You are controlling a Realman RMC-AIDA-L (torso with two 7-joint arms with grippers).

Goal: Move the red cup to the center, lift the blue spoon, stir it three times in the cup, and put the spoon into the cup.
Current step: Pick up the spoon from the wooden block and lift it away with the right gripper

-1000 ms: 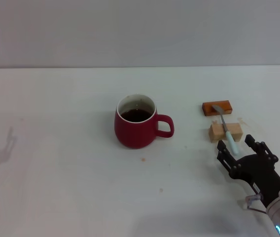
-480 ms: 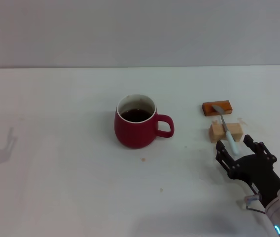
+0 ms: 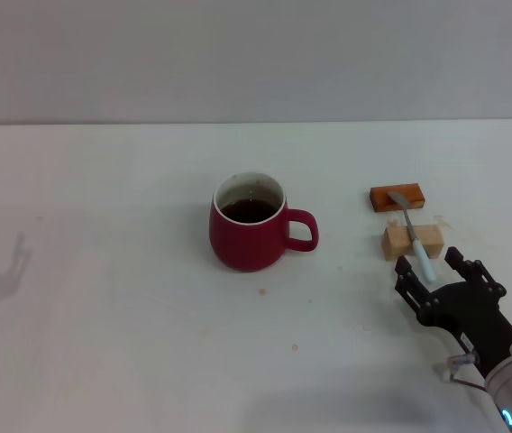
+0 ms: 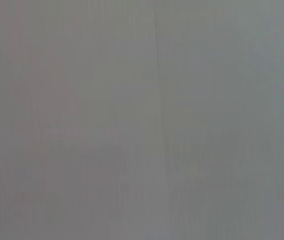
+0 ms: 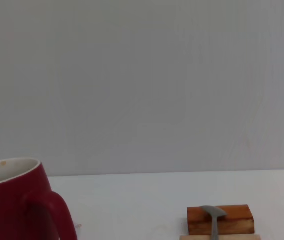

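One red cup (image 3: 249,233) mid-table in head view; one blue spoon (image 3: 416,236) across two blocks (image 3: 397,197), handle end between spread fingers of right gripper (image 3: 429,265). Left wrist view: blank grey. Right wrist view: one cup (image 5: 19,200), one spoon (image 5: 213,220).

The red cup (image 3: 249,233) is a rounded, dark red mug with a white inside. It stands upright near the middle of the white table (image 3: 112,343), its loop handle pointing toward the robot's right. Dark liquid fills it to well below the rim.

The blue spoon (image 3: 413,229) is slim, with a pale blue handle and a grey metal bowl. It lies across 2 blocks, well to the right of the cup: bowl on the orange-brown block (image 3: 397,196), handle over the tan block (image 3: 412,240).
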